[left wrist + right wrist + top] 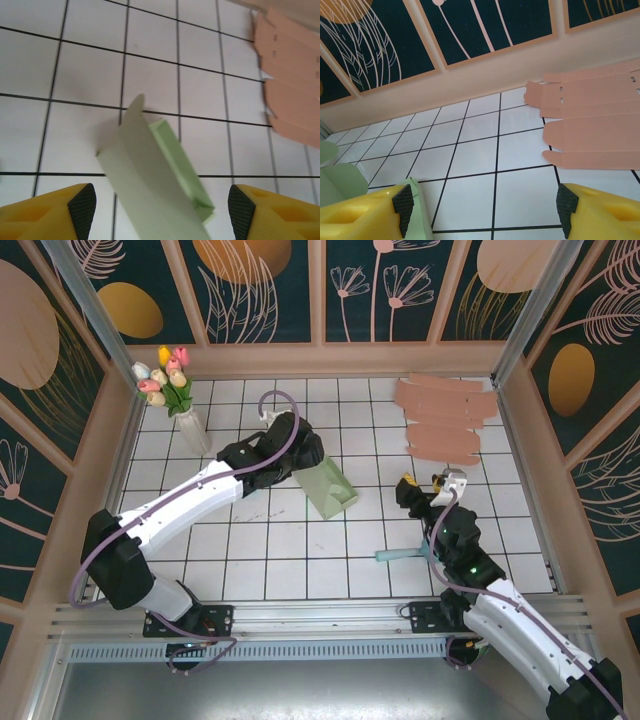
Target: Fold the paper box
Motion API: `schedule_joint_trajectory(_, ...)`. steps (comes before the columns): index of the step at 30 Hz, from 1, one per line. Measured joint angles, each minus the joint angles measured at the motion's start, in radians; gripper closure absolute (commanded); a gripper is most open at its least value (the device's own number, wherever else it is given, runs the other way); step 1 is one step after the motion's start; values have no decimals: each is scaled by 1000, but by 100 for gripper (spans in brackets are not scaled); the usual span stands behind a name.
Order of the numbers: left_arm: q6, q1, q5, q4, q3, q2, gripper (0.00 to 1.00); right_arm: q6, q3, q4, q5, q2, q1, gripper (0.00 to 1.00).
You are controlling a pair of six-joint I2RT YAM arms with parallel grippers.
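The pale green paper box [332, 490] lies partly folded in the middle of the tiled table, its long side tilted. In the left wrist view the box [155, 175] runs diagonally between my yellow fingers, with one flap standing up at its far end and a gap on each side. My left gripper [303, 458] hangs over the box and my left gripper [161, 207] is open, touching nothing. My right gripper [428, 486] stands open to the right of the box. In its own view my right gripper [485, 205] holds nothing, and a green edge of the box [417, 217] shows by its left finger.
A stack of flat pink box blanks [446, 418] lies at the back right. A vase of tulips [172, 390] stands at the back left. A teal strip [400, 554] lies beside the right arm. Wooden walls close the table on three sides.
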Motion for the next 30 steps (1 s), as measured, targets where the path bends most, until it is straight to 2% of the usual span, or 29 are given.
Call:
schedule_joint_trajectory(4,-19,-7,25,33,0,17,33,-8,0,2,-34,0,0,22)
schedule_joint_trajectory(8,-29,-12,40,39,0,62,36,-31,0,29,-132,4,0,22)
schedule_joint_trajectory(13,-35,-18,39,39,0,101,47,-54,-4,86,-282,19,0,22)
schedule_joint_trajectory(19,-22,-18,31,36,1,114,56,-59,-4,101,-351,34,-1,22)
schedule_joint_trajectory(27,31,-18,-17,-25,84,147,77,-76,-4,100,-354,35,-1,22)
schedule_joint_trajectory(30,66,-18,-40,-63,132,161,91,-76,-4,100,-353,35,0,22)
